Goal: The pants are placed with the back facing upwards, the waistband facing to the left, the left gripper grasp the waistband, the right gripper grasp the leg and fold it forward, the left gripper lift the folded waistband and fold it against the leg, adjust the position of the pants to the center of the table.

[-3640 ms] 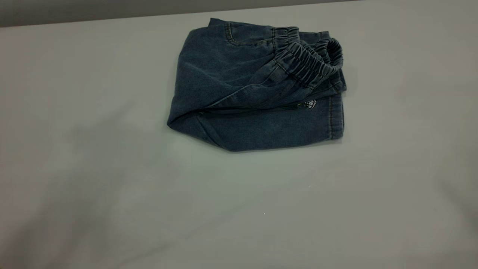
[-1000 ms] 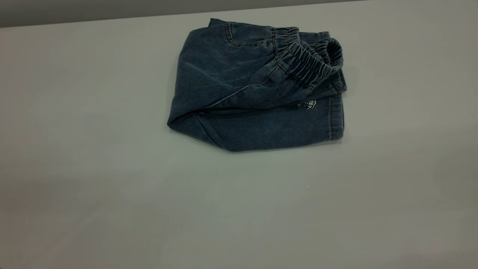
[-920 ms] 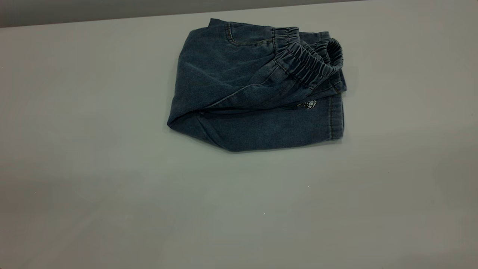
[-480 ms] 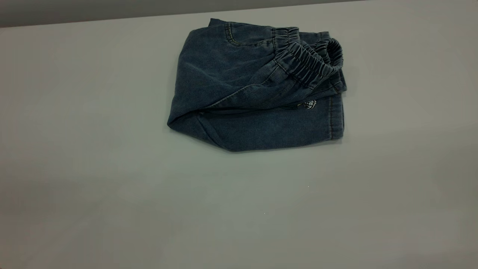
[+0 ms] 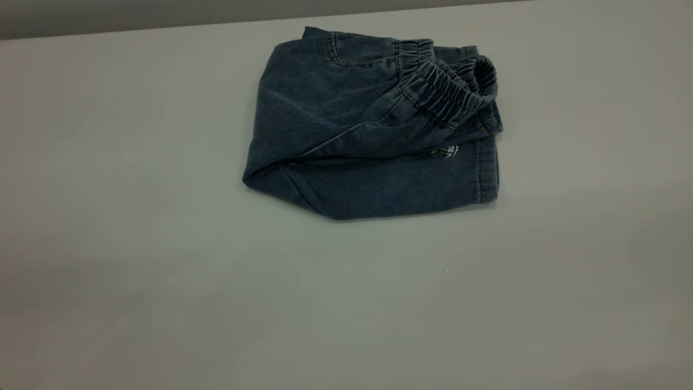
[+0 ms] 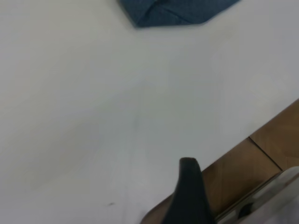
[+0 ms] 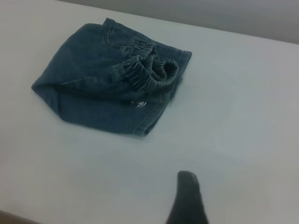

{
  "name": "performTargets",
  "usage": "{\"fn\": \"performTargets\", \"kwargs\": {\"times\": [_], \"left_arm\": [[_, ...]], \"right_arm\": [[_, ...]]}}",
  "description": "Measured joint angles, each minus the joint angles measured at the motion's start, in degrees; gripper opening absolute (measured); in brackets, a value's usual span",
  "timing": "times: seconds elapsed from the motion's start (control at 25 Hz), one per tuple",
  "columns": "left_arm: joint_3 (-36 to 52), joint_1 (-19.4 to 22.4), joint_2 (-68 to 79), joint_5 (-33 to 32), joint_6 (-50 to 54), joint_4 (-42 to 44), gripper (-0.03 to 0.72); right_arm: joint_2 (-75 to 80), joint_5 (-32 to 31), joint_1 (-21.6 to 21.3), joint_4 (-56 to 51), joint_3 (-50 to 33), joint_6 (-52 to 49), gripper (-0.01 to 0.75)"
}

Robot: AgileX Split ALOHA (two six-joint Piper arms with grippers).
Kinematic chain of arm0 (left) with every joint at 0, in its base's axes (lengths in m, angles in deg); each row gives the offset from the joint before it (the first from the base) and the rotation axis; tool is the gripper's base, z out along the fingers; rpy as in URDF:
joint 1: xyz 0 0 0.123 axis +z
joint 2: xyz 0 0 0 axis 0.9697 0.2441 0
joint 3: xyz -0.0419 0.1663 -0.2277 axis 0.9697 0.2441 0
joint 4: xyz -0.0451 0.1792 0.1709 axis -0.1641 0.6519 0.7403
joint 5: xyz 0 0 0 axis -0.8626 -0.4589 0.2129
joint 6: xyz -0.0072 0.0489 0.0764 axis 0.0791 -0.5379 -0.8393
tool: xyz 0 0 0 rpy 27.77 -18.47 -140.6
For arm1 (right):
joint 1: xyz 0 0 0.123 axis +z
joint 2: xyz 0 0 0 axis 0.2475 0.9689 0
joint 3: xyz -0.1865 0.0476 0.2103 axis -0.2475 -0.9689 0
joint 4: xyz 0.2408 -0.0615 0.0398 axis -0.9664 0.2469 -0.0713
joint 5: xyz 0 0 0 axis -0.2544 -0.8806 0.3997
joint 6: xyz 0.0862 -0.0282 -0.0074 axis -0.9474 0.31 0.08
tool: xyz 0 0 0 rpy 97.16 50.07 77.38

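Observation:
The pants (image 5: pixel 346 114) lie folded into a compact blue denim bundle on the table (image 5: pixel 162 271), toward its far side, a little right of the middle. The ruched waistband (image 5: pixel 449 92) rests on top at the bundle's right. Below it a leg layer with a stitched hem (image 5: pixel 487 173) and a small white embroidery (image 5: pixel 448 151) sticks out; the leg cannot be told apart in the bundle. Neither gripper appears in the exterior view. The left gripper (image 6: pixel 188 163) hangs over the table's near edge, far from the pants (image 6: pixel 173 11). The right gripper (image 7: pixel 187 176) is well clear of the pants (image 7: pixel 107 88). Each shows as one dark tip without a gap.
In the left wrist view the table edge runs diagonally, with brown floor (image 6: pixel 252 172) beyond it. A dark wall strip (image 5: pixel 162 13) lies behind the table's far edge, close to the pants. Wide bare table lies in front of and to both sides of the bundle.
The pants have not moved. A faint shadow on the table's left side 3.6 s ago is gone.

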Motion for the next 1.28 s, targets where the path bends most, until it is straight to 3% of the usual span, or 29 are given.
{"fn": "performTargets", "kwargs": {"times": [0.16, 0.52, 0.68, 1.28], "left_arm": [[-0.05, 4.21, -0.19, -0.05, 0.00, 0.00, 0.510], [-0.05, 25.96, -8.57, -0.15, 0.00, 0.05, 0.510], [-0.05, 32.28, -13.42, -0.30, 0.00, 0.05, 0.510], [-0.05, 32.87, -19.16, 0.02, 0.11, 0.06, 0.510]], "right_arm": [[0.00, 0.00, 0.00, 0.10, 0.00, 0.00, 0.457], [0.00, 0.00, 0.00, 0.05, 0.00, 0.00, 0.457], [0.00, 0.00, 0.00, 0.05, 0.00, 0.00, 0.457], [0.00, 0.00, -0.05, -0.01, 0.00, 0.00, 0.457]]}}
